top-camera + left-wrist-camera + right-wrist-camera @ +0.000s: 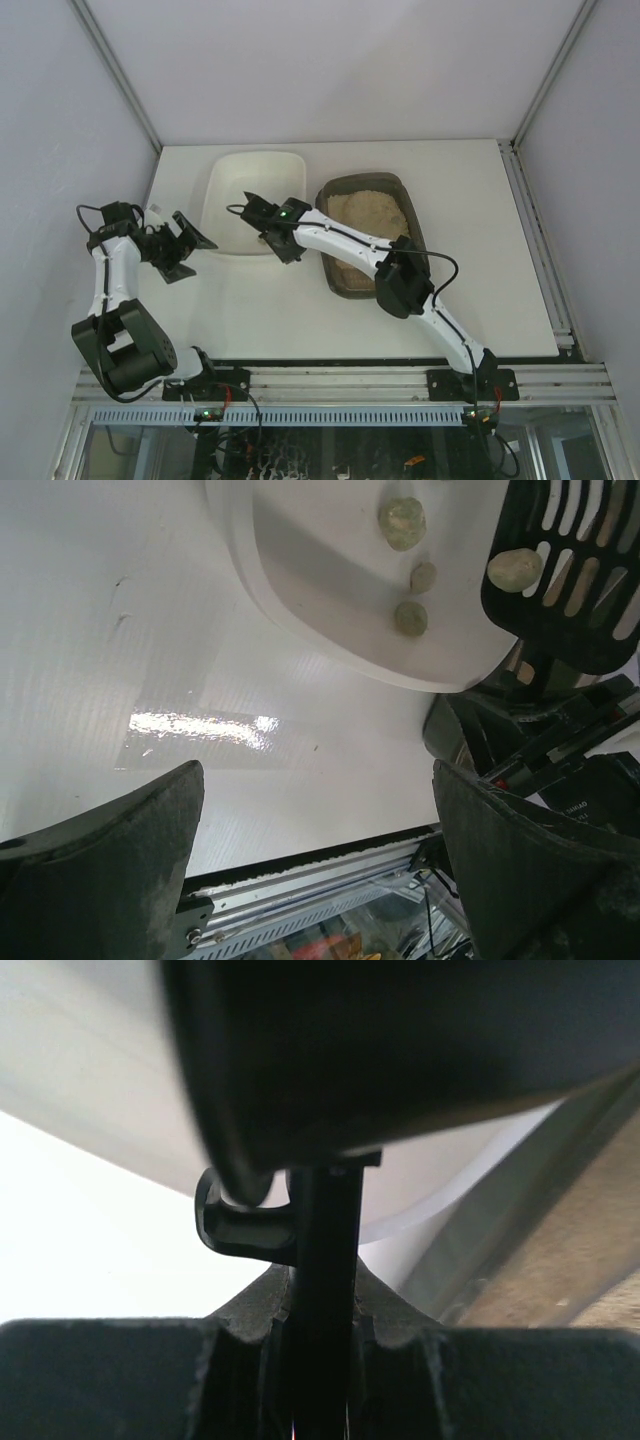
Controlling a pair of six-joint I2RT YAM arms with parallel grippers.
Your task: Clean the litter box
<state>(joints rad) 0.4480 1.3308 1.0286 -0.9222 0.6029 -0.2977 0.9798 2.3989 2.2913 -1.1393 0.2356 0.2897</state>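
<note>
Near the middle of the white table point(300, 320): litter box point(362, 180), dark grey-brown, rounded corners, wide rim, beige litter inside.

- Position: just right of a white tray point(250, 185). The two stand close together, but contact cannot be judged.
- Orientation: long axis runs from the near edge toward the back wall, with the far end leaning slightly left. The right arm crosses above its middle and near right part.
- Right gripper point(264, 222): over the white tray's right side. The right wrist view alone shows the grip, with fingers point(250, 1360) clamped on the thin black handle point(322, 1220) of a scoop point(570, 570). The dark scoop head fills the top of that picture. The pale tray wall point(80, 1090) lies behind it, and the litter box rim point(520, 1200) and sandy litter show at right.
- Left gripper point(190, 252): above bare table left of the tray, jaws spread wide and holding nothing. Both fingers point(120, 870) frame its own view.
- Seen only in the left wrist view:
  - The scoop head is slotted, with one pale clump point(513, 570) resting on it.
  - Three greenish-grey clumps point(402, 522) lie on the floor of the white tray point(330, 590).
  - A glossy strip of clear tape point(195, 735) is stuck on the tabletop.
- Seen only in the top view: the whole outline of the litter box and how both arms are placed.
</note>
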